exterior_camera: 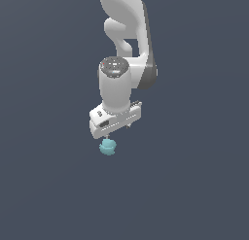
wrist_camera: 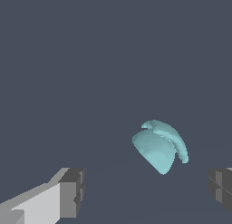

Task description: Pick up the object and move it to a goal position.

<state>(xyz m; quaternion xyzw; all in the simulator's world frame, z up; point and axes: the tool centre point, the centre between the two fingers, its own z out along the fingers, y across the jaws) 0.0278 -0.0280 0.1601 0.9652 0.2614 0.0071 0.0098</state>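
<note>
Matte, chalky teal on the blob (exterior_camera: 107, 147) (wrist_camera: 158, 147), faintly ridged and lumpy, no shine. Smooth, softly glossy white shell like moulded plastic on the arm (exterior_camera: 125, 25) above the blob, with a darker grey band and a dull metallic cap. Flat dark-grey pads (wrist_camera: 74, 191) on the gripper (wrist_camera: 147, 189), matte, blocky, white-backed.

Setting: simulated robot test scene, not a real room. Evidence: flat, uniform slate-grey backdrop is filling every part of both frames, with no walls, furniture or floor edge showing; white robot arm (exterior_camera: 124, 44) is descending from the top centre of the exterior view with smooth, untextured rendered shading; teal object (exterior_camera: 107, 147) below centre is appearing as a faceted, matte computer-drawn shape
</note>
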